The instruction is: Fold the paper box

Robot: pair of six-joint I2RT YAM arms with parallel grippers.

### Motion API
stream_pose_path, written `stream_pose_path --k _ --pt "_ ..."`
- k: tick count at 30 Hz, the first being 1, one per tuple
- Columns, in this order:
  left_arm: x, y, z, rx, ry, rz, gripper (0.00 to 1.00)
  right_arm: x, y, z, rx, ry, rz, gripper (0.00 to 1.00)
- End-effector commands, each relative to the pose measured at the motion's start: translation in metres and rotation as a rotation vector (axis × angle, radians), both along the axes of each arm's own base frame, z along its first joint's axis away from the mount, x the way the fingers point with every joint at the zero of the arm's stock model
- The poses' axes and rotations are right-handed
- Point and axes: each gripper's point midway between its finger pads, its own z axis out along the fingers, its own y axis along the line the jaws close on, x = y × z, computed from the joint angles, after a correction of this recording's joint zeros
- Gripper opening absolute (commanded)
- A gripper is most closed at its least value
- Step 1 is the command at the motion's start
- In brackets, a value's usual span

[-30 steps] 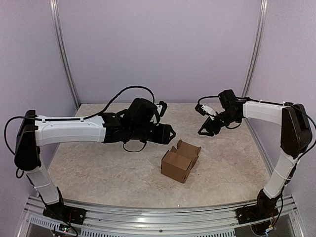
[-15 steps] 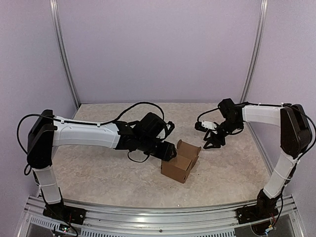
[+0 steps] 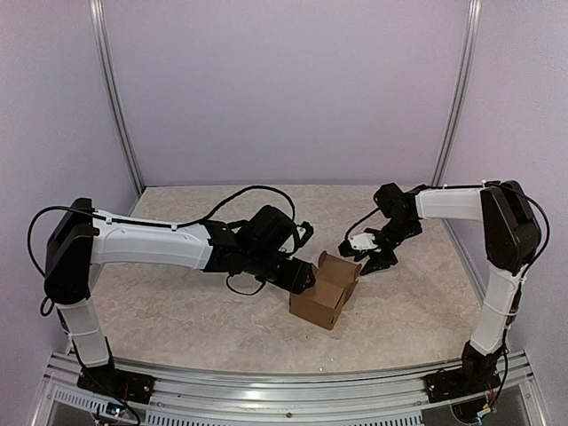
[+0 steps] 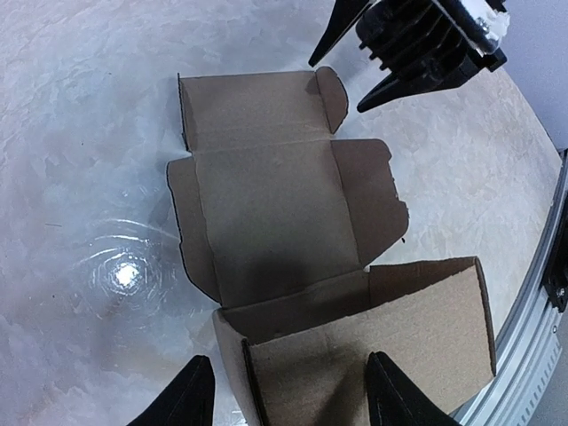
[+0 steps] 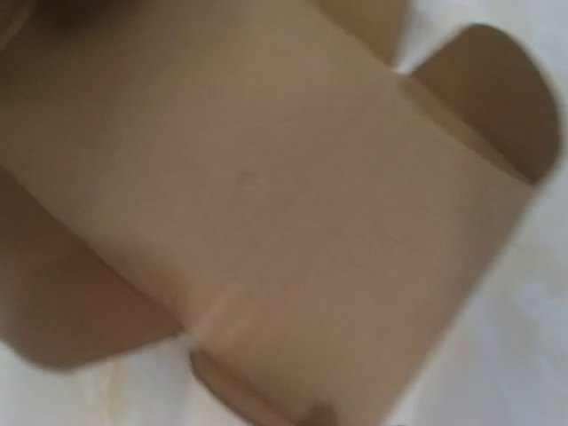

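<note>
The paper box (image 3: 321, 297) is brown cardboard, partly formed, with its body standing and its lid (image 4: 266, 213) open and leaning back. My left gripper (image 3: 302, 273) is open at the box's left top edge. In the left wrist view its fingertips (image 4: 193, 395) stand on either side of the body's wall, apart from it. My right gripper (image 3: 366, 259) is open just behind the lid's far flap, and it also shows in the left wrist view (image 4: 335, 87). The right wrist view is filled with blurred cardboard (image 5: 266, 195), and its own fingers are hidden.
The table (image 3: 177, 311) is pale and marbled, walled in purple on three sides. A metal rail (image 3: 284, 390) runs along the near edge. A black cable (image 3: 232, 169) loops over the left arm.
The left gripper came down from above the table to the box's left edge. The right gripper moved down and left to just behind the lid. The box has not moved.
</note>
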Motion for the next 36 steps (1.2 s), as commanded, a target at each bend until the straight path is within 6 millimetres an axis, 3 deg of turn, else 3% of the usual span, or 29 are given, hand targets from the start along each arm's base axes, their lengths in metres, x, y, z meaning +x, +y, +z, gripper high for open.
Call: stream_pose_path --k 1,7,11,19,25,29,36 --pt "-0.002 0.005 0.008 -0.001 -0.027 -0.007 0.56 -0.011 0.004 -0.014 -0.058 0.019 0.096 0.4" --pt "-0.002 0.006 0.007 0.001 -0.031 -0.008 0.56 -0.014 -0.002 -0.013 -0.11 0.008 0.104 0.17" --pt "-0.002 0.005 0.008 -0.003 -0.041 -0.016 0.56 -0.017 0.0 0.004 -0.132 -0.026 0.121 0.06" --pt "0.001 0.02 0.016 -0.037 -0.095 0.032 0.56 -0.037 0.028 0.054 -0.291 -0.317 0.239 0.04" --pt "-0.001 0.053 0.055 -0.125 -0.189 0.088 0.57 -0.045 0.04 0.085 -0.435 -0.587 0.313 0.04" --pt "0.011 0.077 0.091 -0.207 -0.227 0.1 0.6 -0.042 0.045 0.096 -0.497 -0.679 0.308 0.03" --pt "0.045 0.08 0.136 -0.167 -0.309 0.05 0.65 -0.034 0.046 0.098 -0.563 -0.783 0.327 0.03"
